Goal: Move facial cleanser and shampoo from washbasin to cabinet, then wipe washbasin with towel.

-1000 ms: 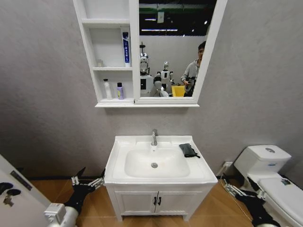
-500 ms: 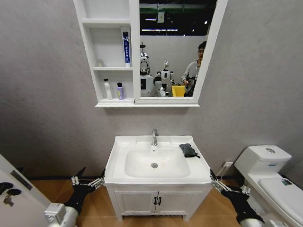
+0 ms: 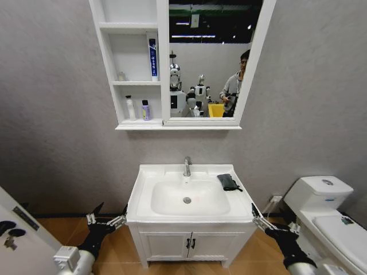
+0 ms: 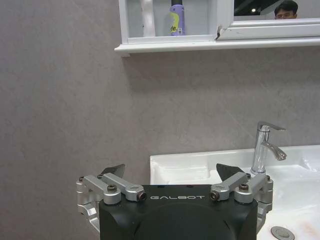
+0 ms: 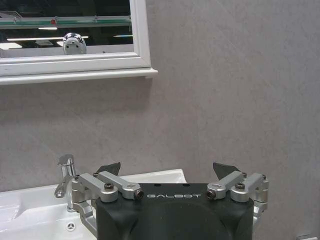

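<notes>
The white washbasin [image 3: 143, 197] with its chrome tap [image 3: 187, 166] stands in the middle of the head view. A dark folded towel [image 3: 228, 182] lies on its back right rim. On the cabinet [image 3: 163, 63] above, a white bottle [image 3: 130, 108] and a purple bottle [image 3: 145, 110] stand on the lowest shelf. A blue tube [image 3: 152, 57] stands one shelf higher. I cannot tell which is the facial cleanser or the shampoo. My left gripper [image 3: 112, 209] hangs open, low beside the basin's front left corner. My right gripper [image 3: 270, 216] is open at the front right corner.
A white toilet [image 3: 324, 206] stands close on the right, just beyond the right arm. The vanity's two doors [image 3: 192, 243] are closed below the basin. A grey panel [image 3: 17, 229] juts in at the lower left. The mirror [image 3: 212, 57] reflects a person and robots.
My right gripper has moved left and up, away from the toilet and toward the basin's front right corner. The left arm, towel and bottles have not moved.
</notes>
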Available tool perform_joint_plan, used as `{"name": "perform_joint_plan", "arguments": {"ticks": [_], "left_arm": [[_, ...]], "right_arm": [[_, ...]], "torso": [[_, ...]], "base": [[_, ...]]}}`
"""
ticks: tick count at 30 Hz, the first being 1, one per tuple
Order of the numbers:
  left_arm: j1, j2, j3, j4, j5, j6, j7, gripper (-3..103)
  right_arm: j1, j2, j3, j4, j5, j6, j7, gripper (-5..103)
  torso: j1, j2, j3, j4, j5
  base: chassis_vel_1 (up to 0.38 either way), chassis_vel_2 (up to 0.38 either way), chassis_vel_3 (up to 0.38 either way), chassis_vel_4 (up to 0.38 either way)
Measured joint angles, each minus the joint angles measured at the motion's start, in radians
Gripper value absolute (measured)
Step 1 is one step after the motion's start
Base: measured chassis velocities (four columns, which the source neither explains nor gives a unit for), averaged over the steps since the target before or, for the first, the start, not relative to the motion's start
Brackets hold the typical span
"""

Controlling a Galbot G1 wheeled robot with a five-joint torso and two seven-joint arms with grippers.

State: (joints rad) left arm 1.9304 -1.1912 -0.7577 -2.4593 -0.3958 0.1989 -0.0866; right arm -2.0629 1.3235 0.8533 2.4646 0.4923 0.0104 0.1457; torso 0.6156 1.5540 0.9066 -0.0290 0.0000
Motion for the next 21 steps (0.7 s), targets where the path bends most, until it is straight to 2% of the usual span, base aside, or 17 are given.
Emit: {"name": "perform_joint_plan", "arguments": {"ticks": [21], "left_arm": [[0.000, 0.000, 0.000, 0.000, 0.000, 0.000, 0.000, 100]], "right_arm": [[0.001, 0.000, 0.001, -0.003, 0.001, 0.001, 0.000, 100]], "torso": [[0.000, 0.000, 0.000, 0.0000, 0.0000]], "base": [[0.000, 0.000, 0.000, 0.000]]}}
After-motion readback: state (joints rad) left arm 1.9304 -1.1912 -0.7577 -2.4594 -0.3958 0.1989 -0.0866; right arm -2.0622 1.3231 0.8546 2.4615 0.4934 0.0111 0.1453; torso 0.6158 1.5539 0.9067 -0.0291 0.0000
